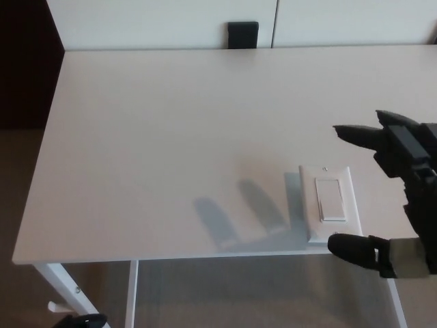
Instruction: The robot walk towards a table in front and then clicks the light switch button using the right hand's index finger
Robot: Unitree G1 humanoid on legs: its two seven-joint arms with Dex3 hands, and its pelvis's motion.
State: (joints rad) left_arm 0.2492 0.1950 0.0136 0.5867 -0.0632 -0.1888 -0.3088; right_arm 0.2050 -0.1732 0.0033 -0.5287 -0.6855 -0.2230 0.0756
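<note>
While the light switch (331, 203) is seen lying flat near the front edge of the white table (171, 137), the right hand (399, 198) is held just beside it, fingers (355, 135) spread, grasping nothing.

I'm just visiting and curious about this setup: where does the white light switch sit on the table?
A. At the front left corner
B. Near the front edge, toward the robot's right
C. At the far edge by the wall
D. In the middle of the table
B: the light switch lies flat near the table's front edge, beside the right robot hand.
</note>
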